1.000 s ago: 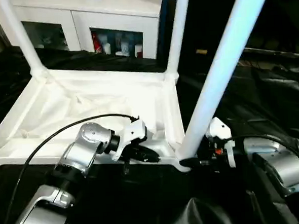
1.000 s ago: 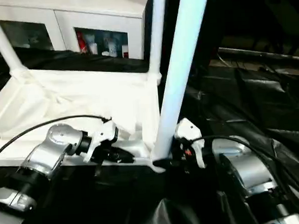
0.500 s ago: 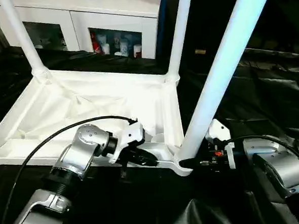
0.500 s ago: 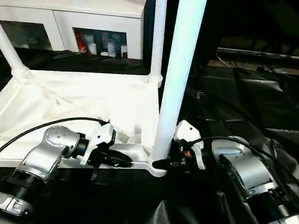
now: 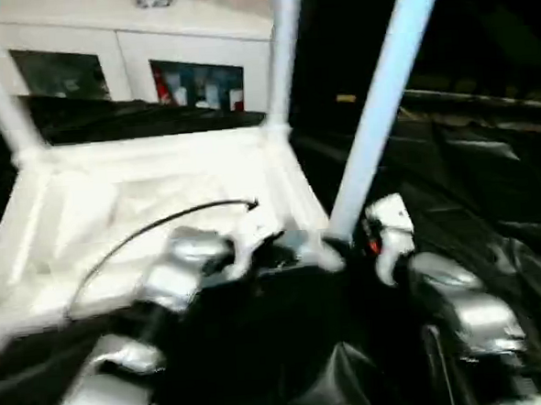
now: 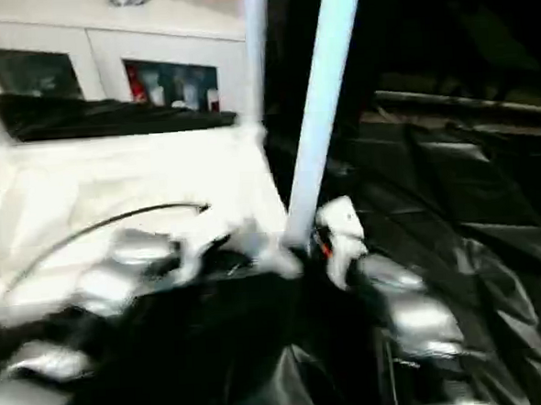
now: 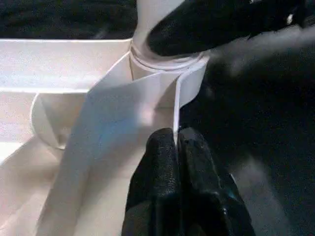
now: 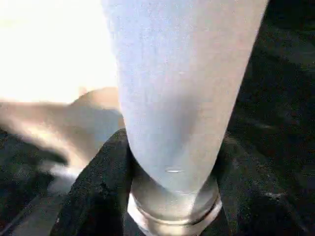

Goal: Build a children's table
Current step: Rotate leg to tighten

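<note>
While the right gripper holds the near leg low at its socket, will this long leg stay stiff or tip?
The near leg looks like a rigid plastic tube, so probably stiff. Gripped low by the right gripper at the tabletop corner, its long upper part may lever sideways. Smooth surface, possibly slippery.

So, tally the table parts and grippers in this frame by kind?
Tabletop: 1
Upright legs, near right, far right and far left: 3
Grippers, the left gripper pinching the tabletop rim and the right gripper around the near right leg: 2
Total: 6
</note>
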{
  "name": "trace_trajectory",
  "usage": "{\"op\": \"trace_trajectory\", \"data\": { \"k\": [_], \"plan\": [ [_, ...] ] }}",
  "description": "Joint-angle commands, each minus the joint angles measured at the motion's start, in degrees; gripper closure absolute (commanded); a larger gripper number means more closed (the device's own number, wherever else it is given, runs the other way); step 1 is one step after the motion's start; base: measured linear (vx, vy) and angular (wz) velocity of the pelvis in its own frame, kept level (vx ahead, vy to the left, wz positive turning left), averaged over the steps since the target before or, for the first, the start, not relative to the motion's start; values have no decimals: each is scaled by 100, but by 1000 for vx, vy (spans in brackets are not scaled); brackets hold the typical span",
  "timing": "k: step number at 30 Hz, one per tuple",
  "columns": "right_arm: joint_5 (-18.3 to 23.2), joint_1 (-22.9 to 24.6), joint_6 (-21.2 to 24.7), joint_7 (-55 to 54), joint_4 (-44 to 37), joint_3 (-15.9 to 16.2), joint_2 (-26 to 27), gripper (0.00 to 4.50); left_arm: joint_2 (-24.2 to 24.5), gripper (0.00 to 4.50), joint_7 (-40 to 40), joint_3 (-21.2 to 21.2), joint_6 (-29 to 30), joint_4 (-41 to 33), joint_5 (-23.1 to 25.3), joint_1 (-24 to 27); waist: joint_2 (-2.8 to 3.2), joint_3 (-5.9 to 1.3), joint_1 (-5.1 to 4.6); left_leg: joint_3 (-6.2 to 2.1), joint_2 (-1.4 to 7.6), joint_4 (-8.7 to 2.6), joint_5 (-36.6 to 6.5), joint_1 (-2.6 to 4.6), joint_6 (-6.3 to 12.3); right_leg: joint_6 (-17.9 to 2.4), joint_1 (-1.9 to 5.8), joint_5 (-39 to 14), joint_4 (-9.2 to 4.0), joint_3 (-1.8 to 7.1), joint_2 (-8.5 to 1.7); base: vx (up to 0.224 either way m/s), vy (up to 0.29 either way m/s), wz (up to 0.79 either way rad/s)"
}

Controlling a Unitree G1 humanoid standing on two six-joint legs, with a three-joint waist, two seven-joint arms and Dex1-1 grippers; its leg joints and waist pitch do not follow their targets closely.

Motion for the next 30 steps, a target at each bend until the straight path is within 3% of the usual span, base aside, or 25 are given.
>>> {"op": "trace_trajectory", "data": {
  "k": [1,6,9,13,14,18,21,22,23,24,25,27,28,30],
  "plan": [
    [-166,4,178,-454,400,149,155,245,-400,450,368,-236,57,95,14,-35,39,-215,-27,-297,406,-499,-1844,76,-231,-615,94,-2790,-657,338,-637,0,0,0],
    [-247,-180,29,-564,496,261,380,245,-725,450,414,-459,-291,202,133,-65,49,-217,-2,-271,390,-500,-1770,67,-76,-590,94,-2542,-667,367,-633,0,0,0],
    [-133,-209,-60,-545,505,115,470,180,-700,450,411,-504,-511,317,237,-112,53,-217,19,-271,394,-508,-1773,74,-37,-556,97,-2607,-672,373,-643,0,0,0],
    [-52,-148,-101,-427,384,66,388,153,-527,450,384,-446,-775,463,298,-183,56,-218,62,-259,407,-520,-1696,92,-25,-583,88,-2487,-659,382,-634,0,0,0],
    [-16,-112,-96,-372,310,66,327,153,-480,450,386,-413,-836,512,297,-216,27,-215,59,-251,402,-517,-1679,86,-14,-579,88,-2480,-662,379,-627,0,0,0],
    [443,368,240,869,-594,146,-336,137,-305,450,294,-302,-1271,762,293,-346,16,-209,139,-227,415,-503,-1582,105,136,-520,87,-2422,-673,401,-638,0,0,0],
    [555,676,279,1439,-1052,203,-777,137,-253,450,257,-216,-1392,838,232,-394,-10,-243,168,-231,422,-499,-1183,12,240,-569,162,-1975,-594,392,-640,0,0,0],
    [616,839,285,1717,-1283,239,-1007,137,-230,450,234,-165,-1438,858,186,-411,24,-246,201,-213,415,-476,-1056,16,276,-574,173,-1734,-588,392,-620,0,0,0],
    [697,991,286,1968,-1495,264,-1206,137,-207,450,200,-118,-1499,889,139,-426,3,-252,221,-203,424,-461,-1039,34,308,-591,169,-1606,-580,396,-617,0,0,0],
    [793,1144,293,2199,-1724,294,-1394,137,-177,450,142,-70,-1589,916,80,-435,9,-260,242,-193,414,-438,-980,22,404,-676,188,-1338,-545,400,-614,0,0,0],
    [814,1171,297,2238,-1767,299,-1426,137,-171,450,129,-61,-1611,927,67,-438,2,-273,219,-212,410,-442,-845,-48,486,-744,228,-1121,-512,382,-630,0,0,0],
    [920,1315,352,2443,-1993,353,-1589,137,-127,450,143,-12,-1668,933,30,-428,-13,-309,179,-239,404,-415,-570,-118,536,-805,264,-839,-457,347,-622,0,0,0],
    [947,1398,377,2523,-2132,387,-1677,137,-113,450,184,35,-1694,927,0,-415,-19,-315,188,-219,415,-393,-500,-78,596,-896,222,-643,-445,354,-620,0,0,0],
    [1007,1540,468,2631,-2399,420,-1771,137,-88,450,243,129,-1775,909,-56,-383,-5,-287,191,-208,416,-389,-521,-85,660,-1056,218,-465,-418,354,-602,0,0,0]
  ]
}}
